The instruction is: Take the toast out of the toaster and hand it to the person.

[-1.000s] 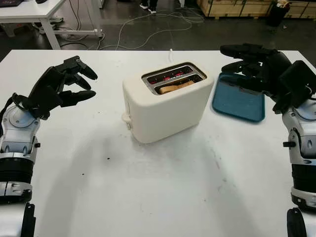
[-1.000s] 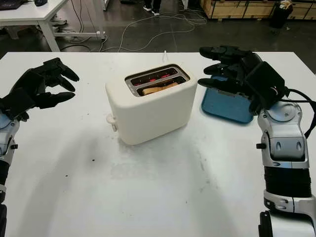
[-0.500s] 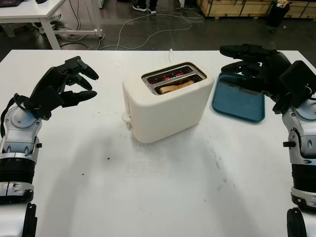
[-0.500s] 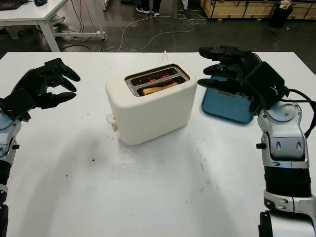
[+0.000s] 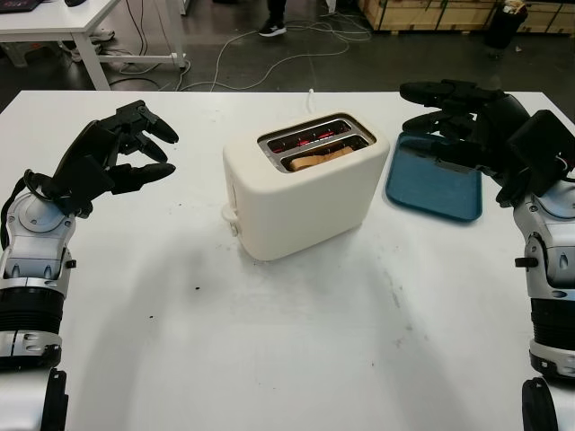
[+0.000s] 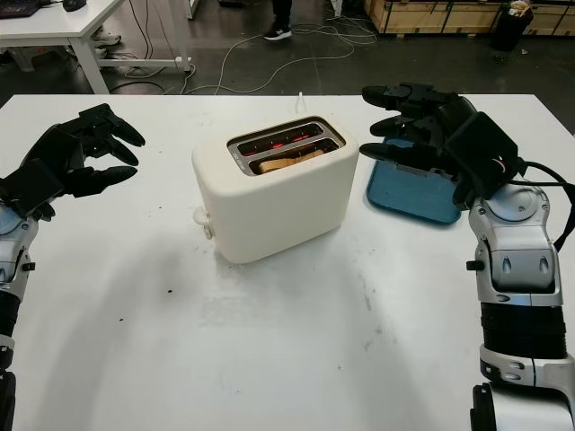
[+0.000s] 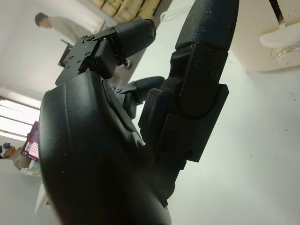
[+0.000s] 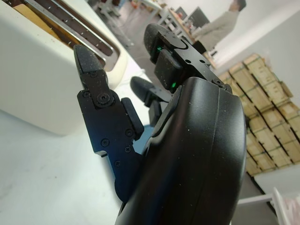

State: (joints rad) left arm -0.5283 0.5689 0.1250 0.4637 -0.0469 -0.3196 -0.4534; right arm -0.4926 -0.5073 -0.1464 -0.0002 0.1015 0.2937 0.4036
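Note:
A cream two-slot toaster [image 5: 301,193] stands in the middle of the white table [image 5: 296,350]. A slice of toast [image 5: 319,158] sits low in its nearer slot; the far slot glows red inside. My left hand [image 5: 135,153] hovers open to the left of the toaster, well apart from it. My right hand [image 5: 445,121] is open at the toaster's right, above the near edge of a blue tray [image 5: 436,187]. In the right wrist view the toaster [image 8: 51,75] is just past my right hand's fingers [image 8: 101,105].
The blue tray lies flat at the right of the toaster. A white cord [image 5: 311,97] runs from the toaster over the table's far edge. Beyond the table are cables on a dark floor, another white table [image 5: 63,22], and a person's feet [image 5: 271,27].
Both hands and the toaster stay where they were. The toast stands as low in its slot as before. The person's feet beyond the table have shifted.

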